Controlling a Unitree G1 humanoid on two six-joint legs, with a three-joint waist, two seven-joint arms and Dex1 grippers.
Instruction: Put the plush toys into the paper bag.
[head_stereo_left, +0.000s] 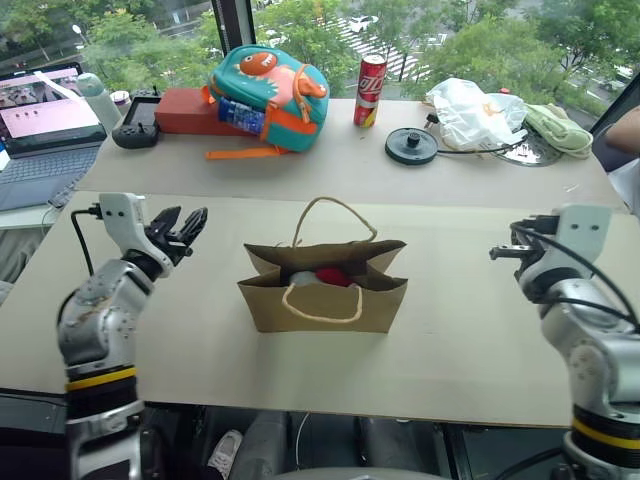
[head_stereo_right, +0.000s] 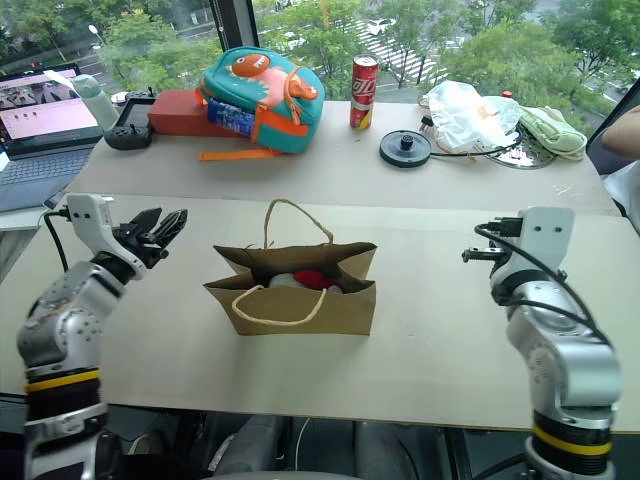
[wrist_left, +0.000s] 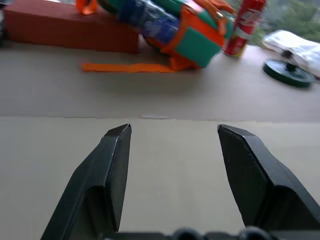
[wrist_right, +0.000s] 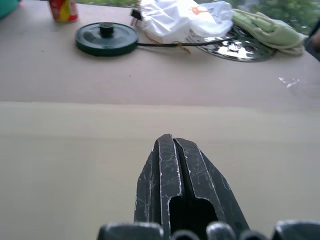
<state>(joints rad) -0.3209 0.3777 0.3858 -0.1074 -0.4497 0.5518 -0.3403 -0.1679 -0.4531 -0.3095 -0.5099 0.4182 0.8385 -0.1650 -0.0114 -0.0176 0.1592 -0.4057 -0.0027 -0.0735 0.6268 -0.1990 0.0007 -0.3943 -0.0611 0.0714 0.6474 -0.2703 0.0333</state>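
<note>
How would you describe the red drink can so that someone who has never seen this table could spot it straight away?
Look to the far side of the long table, by the window. There the red can stands upright between the teal-and-orange dinosaur backpack and a round dark green disc. It is the one tall, slim cylinder there, red with white lettering.

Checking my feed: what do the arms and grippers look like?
Both arms are silver-grey metal with a yellow band above black lower segments. Each wrist carries a white camera block with black cables. The left gripper and right gripper each have two black, wedge-shaped fingers; the right's look scuffed.
</note>
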